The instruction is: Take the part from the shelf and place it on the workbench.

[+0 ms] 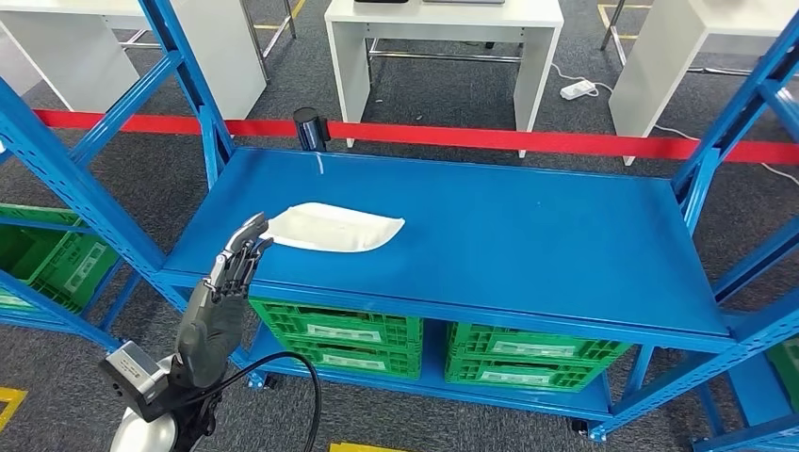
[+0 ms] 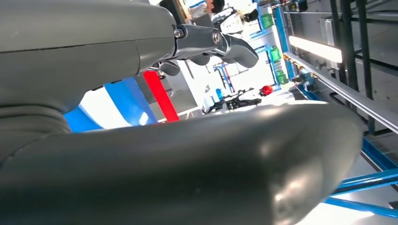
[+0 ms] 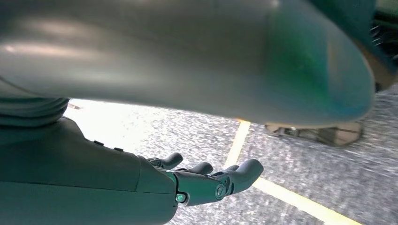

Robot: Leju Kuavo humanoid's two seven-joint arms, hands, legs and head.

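Note:
A flat white part [image 1: 336, 228] lies on the blue shelf board [image 1: 528, 235], left of its middle. My left hand [image 1: 236, 266] reaches up over the shelf's front edge at the part's left end, fingers stretched out and apart, thumb tip close to the part's corner; I cannot tell if it touches. It holds nothing. In the left wrist view the fingers [image 2: 211, 43] are spread, with nothing between them and the thumb [image 2: 197, 168]. My right hand [image 3: 206, 180] hangs over the grey floor with loosely extended fingers, empty.
Blue uprights [image 1: 203, 104] and diagonal braces frame the shelf on both sides. Green crates [image 1: 339, 334] stand on the lower level. A red barrier tape [image 1: 490, 138] with a black post [image 1: 308, 127] runs behind, with white tables [image 1: 443, 38] beyond. A yellow floor line [image 3: 286, 197] lies under the right hand.

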